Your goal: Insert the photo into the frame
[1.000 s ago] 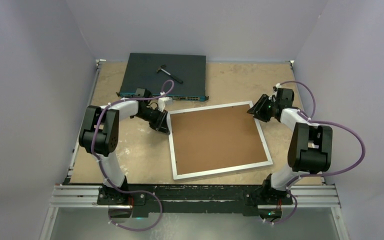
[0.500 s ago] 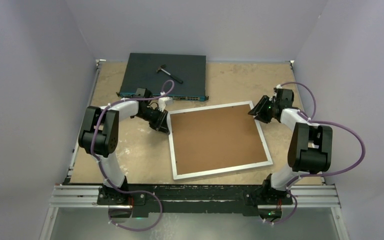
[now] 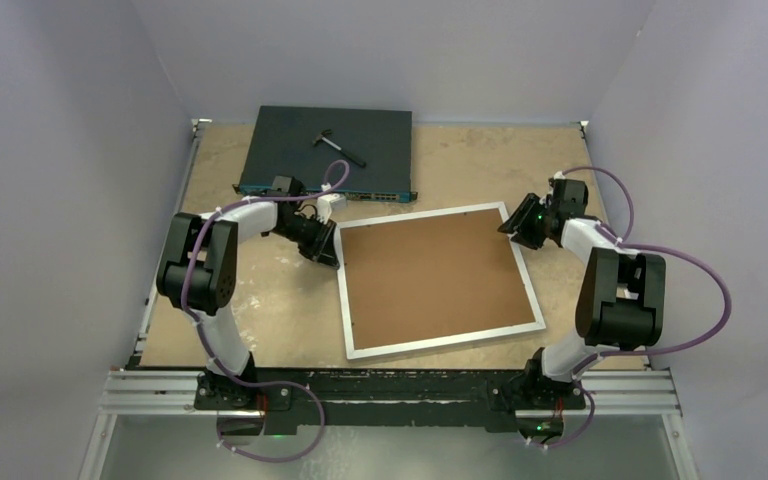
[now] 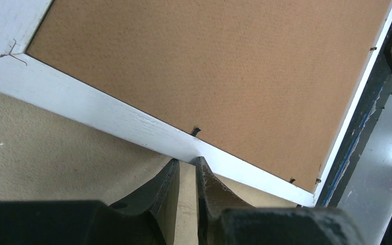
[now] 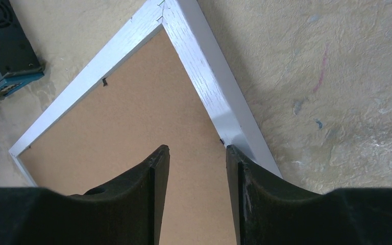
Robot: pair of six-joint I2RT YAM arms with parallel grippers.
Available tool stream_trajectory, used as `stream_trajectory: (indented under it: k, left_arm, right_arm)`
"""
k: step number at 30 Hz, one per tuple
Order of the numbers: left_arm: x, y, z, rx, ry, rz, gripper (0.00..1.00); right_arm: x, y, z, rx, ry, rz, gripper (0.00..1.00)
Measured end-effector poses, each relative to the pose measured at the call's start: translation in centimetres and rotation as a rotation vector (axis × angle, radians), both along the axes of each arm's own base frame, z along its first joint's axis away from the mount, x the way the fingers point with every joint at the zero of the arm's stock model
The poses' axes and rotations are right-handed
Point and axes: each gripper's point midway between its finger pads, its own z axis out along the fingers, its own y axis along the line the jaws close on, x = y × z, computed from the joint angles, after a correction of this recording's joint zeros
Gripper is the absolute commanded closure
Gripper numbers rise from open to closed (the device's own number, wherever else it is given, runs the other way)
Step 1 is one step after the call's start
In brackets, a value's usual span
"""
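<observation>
The frame [image 3: 447, 340] lies flat on its face in the middle of the tan table [image 3: 260, 310], a bit to the right. Its thin white edge goes all the way around a brown backing board [image 3: 435, 275] that fills it. The left gripper [image 4: 186, 162] is down low at the frame's left side, near the far corner. Its two fingers are open only a crack, and they hold nothing. You can see the table through the crack. The tips sit right at the outside of the white edge, just in front of a small black clip [image 4: 196, 131] at the rim of the board. The right gripper [image 5: 197, 149] is at the far right corner of the frame. Its fingers are about half open and hold nothing. One finger is over the brown board and the other is over the white edge. I cannot tell if they touch it. At the back of the table sits a dark network switch [image 3: 325, 150] with a small hammer [image 3: 340, 146] lying on top.
</observation>
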Motion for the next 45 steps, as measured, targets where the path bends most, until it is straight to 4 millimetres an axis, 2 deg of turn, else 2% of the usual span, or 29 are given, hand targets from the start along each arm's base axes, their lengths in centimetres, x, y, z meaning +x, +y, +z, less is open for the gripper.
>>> stream_trajectory:
  k: [45]
  left_arm:
    - [0.0, 0.0, 0.0, 0.0, -0.004, 0.0, 0.87]
  right_arm:
    - [-0.3, 1.2, -0.8, 0.079, -0.022, 0.034, 0.55]
